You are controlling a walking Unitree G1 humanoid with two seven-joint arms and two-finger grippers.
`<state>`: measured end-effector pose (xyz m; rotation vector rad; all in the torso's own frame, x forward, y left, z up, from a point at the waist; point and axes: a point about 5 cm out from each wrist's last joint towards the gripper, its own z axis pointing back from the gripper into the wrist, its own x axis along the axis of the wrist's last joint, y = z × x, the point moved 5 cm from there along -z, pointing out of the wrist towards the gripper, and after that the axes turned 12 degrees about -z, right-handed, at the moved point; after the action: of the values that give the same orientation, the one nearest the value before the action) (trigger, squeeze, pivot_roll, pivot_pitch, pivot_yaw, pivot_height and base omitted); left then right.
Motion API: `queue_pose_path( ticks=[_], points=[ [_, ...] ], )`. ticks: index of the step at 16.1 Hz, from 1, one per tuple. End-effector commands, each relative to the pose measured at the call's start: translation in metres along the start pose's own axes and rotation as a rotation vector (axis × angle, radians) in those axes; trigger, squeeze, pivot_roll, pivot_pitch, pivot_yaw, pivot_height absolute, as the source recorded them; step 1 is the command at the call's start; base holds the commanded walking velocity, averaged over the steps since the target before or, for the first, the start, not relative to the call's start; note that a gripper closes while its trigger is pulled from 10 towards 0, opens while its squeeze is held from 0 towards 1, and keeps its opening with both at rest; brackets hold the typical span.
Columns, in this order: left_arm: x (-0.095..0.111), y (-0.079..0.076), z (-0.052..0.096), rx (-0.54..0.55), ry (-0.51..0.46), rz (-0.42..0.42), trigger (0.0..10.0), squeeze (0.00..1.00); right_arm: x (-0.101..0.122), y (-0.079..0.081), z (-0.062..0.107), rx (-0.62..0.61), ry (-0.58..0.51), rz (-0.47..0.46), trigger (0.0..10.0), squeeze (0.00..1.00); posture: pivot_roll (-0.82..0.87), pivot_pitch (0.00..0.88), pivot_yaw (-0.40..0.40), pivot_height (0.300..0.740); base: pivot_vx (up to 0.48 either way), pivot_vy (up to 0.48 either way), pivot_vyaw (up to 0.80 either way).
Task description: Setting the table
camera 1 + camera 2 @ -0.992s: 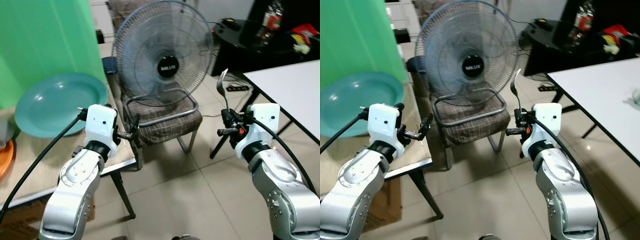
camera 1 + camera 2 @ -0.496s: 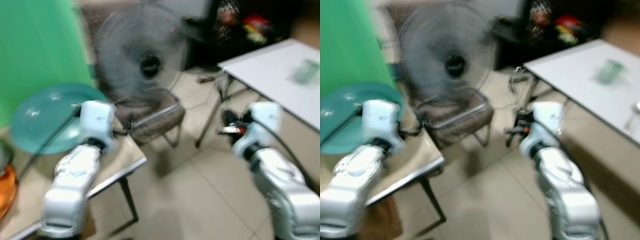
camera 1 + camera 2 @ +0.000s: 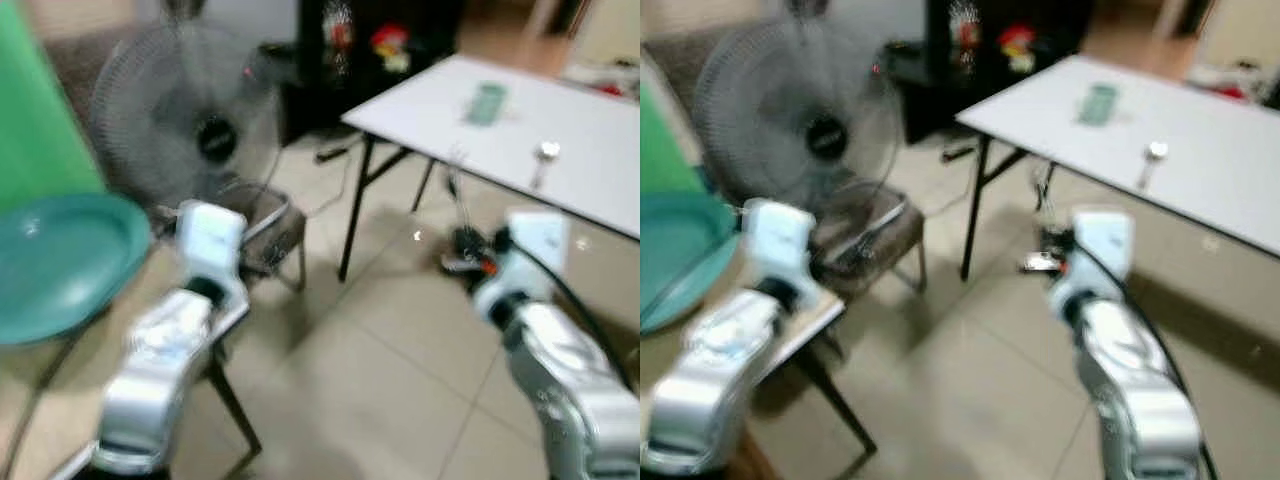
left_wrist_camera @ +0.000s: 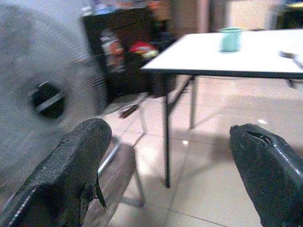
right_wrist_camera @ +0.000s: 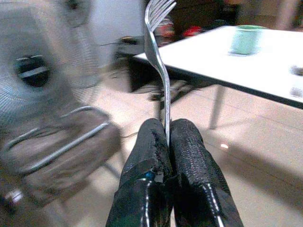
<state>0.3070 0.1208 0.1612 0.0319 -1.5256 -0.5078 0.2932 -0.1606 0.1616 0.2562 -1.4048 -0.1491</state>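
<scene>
Fork [image 5: 160,71] stands upright, handle pinched between the closed fingers of the right gripper [image 5: 166,142], well short of the white tabletop [image 3: 560,130] where a green cup [image 3: 487,102] and a spoon [image 3: 543,155] sit. To place it well, I'd keep it vertical while approaching, then lay it beside the spoon. Left gripper [image 4: 175,165] is wide open, empty.

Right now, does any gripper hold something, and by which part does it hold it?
The right gripper holds a fork by the lower end of its handle, tines pointing up. The left gripper is open and holds nothing.
</scene>
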Motion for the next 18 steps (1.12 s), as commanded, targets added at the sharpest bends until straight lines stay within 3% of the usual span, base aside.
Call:
queue_pose_path(
  ticks=[1,4,6,9,11,14,15,18],
  points=[
    [0.006,0.012,-0.001,0.035,-0.016,-0.041,10.0,0.0,0.008,0.009,0.0,0.025,-0.03,-0.005,10.0,0.0,0.08,0.0,0.02,0.74,0.0,-0.48,-0.8],
    [0.004,0.01,-0.002,0.025,-0.013,-0.012,10.0,0.0,0.007,0.008,0.0,0.021,-0.027,-0.005,10.0,0.0,0.08,0.0,0.025,0.74,0.0,-0.16,-0.8],
    [0.004,0.009,-0.003,0.019,-0.008,-0.004,10.0,0.0,0.007,0.008,0.001,0.017,-0.027,-0.005,10.0,0.0,0.07,0.0,0.029,0.74,0.0,0.48,-0.8],
    [0.005,0.007,-0.003,0.013,-0.013,-0.026,10.0,0.0,0.007,0.008,0.001,0.013,-0.027,-0.004,10.0,0.0,0.07,0.0,0.031,0.74,0.0,-0.48,-0.8],
    [0.0,0.011,-0.003,0.047,0.009,-0.011,10.0,0.0,0.007,0.008,0.001,0.013,-0.027,-0.002,10.0,0.0,0.07,0.0,0.029,0.74,0.0,0.0,-0.8],
    [-0.001,0.018,-0.002,0.084,0.015,0.01,10.0,0.0,0.007,0.012,-0.002,0.044,-0.02,0.018,10.0,0.0,0.07,0.0,0.027,0.74,0.0,0.0,0.0],
    [0.0,0.021,-0.003,0.101,0.002,0.015,10.0,0.0,0.007,0.016,-0.007,0.066,-0.01,0.088,10.0,0.0,0.07,0.0,0.02,0.74,0.0,0.0,0.0],
    [0.002,0.021,-0.002,0.093,-0.009,0.013,10.0,0.0,0.01,0.013,-0.013,0.035,-0.025,0.117,10.0,0.0,0.08,0.0,0.014,0.74,0.197,0.0,0.0]
  ],
)
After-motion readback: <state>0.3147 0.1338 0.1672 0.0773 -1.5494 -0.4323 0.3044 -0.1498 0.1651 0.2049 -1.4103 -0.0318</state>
